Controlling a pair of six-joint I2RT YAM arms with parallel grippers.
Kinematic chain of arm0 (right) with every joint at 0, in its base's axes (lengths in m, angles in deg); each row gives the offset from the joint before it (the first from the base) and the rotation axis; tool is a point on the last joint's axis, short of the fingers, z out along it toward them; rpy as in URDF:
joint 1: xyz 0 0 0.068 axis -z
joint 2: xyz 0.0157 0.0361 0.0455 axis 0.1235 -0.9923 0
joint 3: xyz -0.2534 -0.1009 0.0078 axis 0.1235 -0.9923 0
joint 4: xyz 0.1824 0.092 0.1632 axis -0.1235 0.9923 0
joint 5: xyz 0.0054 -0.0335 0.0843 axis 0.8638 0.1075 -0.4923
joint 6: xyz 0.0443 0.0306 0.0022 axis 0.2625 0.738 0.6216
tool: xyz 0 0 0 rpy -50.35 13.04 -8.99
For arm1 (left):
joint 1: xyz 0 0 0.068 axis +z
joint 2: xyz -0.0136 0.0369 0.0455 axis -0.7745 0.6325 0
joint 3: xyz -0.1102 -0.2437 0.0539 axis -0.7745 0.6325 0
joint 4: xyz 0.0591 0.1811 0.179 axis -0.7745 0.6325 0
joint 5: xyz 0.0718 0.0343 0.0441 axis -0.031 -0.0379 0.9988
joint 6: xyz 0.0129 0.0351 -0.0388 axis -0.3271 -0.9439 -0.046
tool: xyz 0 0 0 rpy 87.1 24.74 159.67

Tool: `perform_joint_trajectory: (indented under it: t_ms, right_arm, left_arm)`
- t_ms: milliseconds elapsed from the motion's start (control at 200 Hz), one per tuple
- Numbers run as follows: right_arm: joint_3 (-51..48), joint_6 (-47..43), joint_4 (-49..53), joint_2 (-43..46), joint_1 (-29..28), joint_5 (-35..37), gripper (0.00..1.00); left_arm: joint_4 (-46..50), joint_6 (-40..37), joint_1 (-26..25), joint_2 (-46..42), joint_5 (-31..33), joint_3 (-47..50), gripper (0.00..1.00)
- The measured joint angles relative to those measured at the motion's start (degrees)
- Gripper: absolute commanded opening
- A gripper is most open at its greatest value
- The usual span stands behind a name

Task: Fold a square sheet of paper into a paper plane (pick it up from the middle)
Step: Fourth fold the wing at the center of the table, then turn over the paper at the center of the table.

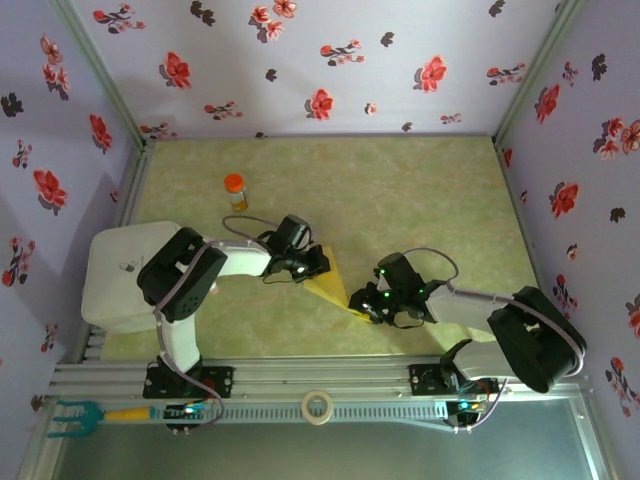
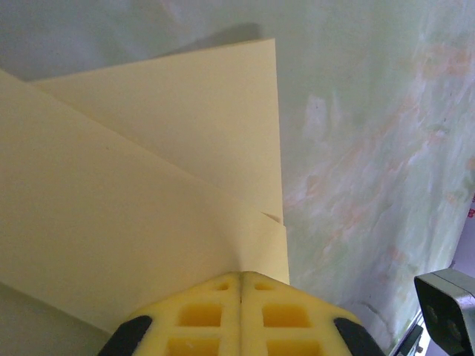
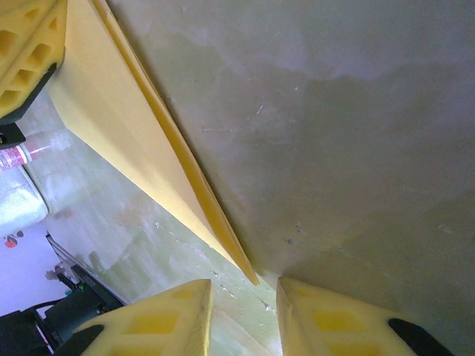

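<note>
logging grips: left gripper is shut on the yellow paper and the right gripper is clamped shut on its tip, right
Not the right gripper: the right wrist view shows its jaws apart, the paper ending at the gap, unclamped. The left gripper is shut on it.

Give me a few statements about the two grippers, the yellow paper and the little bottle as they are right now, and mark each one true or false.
1. The left gripper is shut on the yellow paper. True.
2. The right gripper is clamped on the paper. False: its fingers stand apart, and the paper's pointed tip ends just short of the gap.
3. The orange-capped bottle lies on the paper. False: it stands on the table, apart from the paper and farther back.
4. The paper is folded, with layers overlapping. True.
</note>
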Motion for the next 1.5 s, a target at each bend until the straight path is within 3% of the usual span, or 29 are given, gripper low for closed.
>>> perform_joint_trajectory:
  t_ms: [1500]
  right_arm:
    - [1.8, -0.2, -6.6, -3.8, -0.1, -0.3, 0.32]
  left_arm:
    - [-1.1, 1.4, 0.5, -0.3, -0.5, 0.8, 0.06]
